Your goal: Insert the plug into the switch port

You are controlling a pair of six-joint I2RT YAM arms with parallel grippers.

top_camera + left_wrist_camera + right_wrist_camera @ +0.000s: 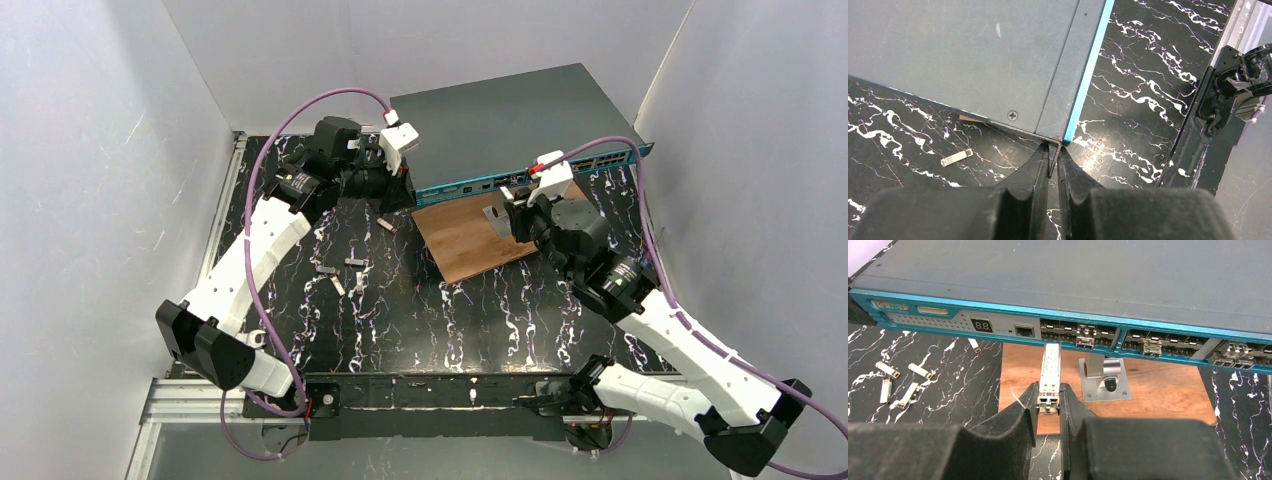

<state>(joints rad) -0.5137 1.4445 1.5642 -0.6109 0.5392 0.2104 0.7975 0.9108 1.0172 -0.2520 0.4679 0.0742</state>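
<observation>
The switch (500,120) is a flat dark grey box at the back, with a teal front strip (998,310) and rows of small sockets (1068,333). My right gripper (1049,390) is shut on the plug (1050,367), a slim silver module. It points at the switch front, its tip just below the leftmost bank of sockets and outside them. My left gripper (1053,150) is at the switch's left front corner (1060,137), its fingers closed on a thin metal edge there. In the top view it (400,192) sits by that same corner.
A brown wooden board (465,240) lies in front of the switch, under the plug, with a small metal bracket (1103,377) on it. Several loose silver modules (345,272) lie on the black marbled table, left of the board. White walls close in the sides.
</observation>
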